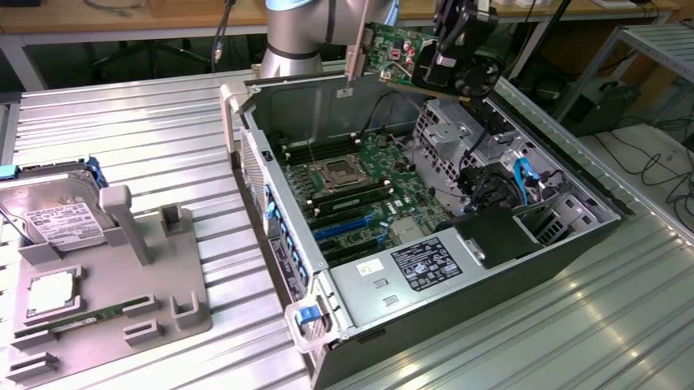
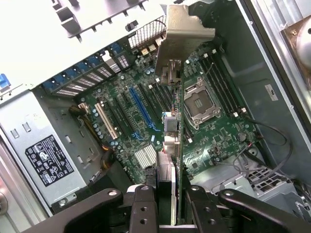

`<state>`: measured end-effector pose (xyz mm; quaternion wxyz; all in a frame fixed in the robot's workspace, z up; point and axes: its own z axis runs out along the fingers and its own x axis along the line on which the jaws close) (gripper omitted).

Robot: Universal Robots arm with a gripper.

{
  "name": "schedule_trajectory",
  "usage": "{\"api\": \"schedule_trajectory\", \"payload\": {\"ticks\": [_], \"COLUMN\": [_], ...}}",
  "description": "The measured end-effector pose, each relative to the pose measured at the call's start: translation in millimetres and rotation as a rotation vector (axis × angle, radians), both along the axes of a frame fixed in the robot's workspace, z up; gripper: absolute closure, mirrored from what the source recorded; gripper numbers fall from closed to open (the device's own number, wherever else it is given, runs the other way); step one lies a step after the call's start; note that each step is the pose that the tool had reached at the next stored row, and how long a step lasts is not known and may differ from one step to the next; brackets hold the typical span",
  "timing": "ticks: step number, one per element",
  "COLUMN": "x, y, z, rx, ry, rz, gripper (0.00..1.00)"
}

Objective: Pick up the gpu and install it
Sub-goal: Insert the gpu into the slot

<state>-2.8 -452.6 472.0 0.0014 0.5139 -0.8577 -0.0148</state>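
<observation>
The gpu [image 1: 392, 50] hangs in the air above the far rim of the open computer case [image 1: 284, 244], green board showing and its silver bracket strip [image 1: 356, 49] pointing down. My gripper [image 1: 430, 68] is shut on the card's end opposite the bracket. In the wrist view the gpu [image 2: 178, 141] is seen edge-on between my fingers [image 2: 144, 204], with its bracket [image 2: 183, 34] at the far end. It hovers over the motherboard [image 2: 214, 131], high above the long blue slot [image 2: 143, 110] and the empty CPU socket [image 2: 198, 99].
A grey parts fixture [image 1: 162, 284] on the exterior view's left carries a silver hard drive [image 1: 60, 218], a CPU [image 1: 49, 292] and a memory stick [image 1: 103, 315]. Inside the case are the power supply [image 1: 425, 264], blue cables [image 1: 522, 183] and a drive cage [image 1: 450, 122].
</observation>
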Motion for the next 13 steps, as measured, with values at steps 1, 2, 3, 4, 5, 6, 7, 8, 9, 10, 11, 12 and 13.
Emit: {"api": "schedule_trajectory", "payload": {"ticks": [1,2,3,4,5,6,7,8,9,10,11,12,13], "x": [0.0,0.0,0.0,0.0,0.0,0.0,0.0,0.0,0.0,0.0,0.0,0.0,0.0], "y": [0.0,0.0,0.0,0.0,0.0,0.0,0.0,0.0,0.0,0.0,0.0,0.0,0.0], "z": [0.0,0.0,0.0,0.0,0.0,0.0,0.0,0.0,0.0,0.0,0.0,0.0,0.0], "rx": [0.0,0.0001,0.0,0.0001,0.0,0.0,0.0,0.0,0.0,0.0,0.0,0.0001,0.0], "ry": [0.0,0.0,0.0,0.0,0.0,0.0,0.0,0.0,0.0,0.0,0.0,0.0,0.0], "rz": [0.007,0.013,0.018,0.024,0.038,0.044,0.05,0.057,0.062,0.068,0.075,0.081,0.088], "gripper": [0.72,0.72,0.72,0.72,0.72,0.72,0.72,0.72,0.72,0.72,0.72,0.72,0.72]}}
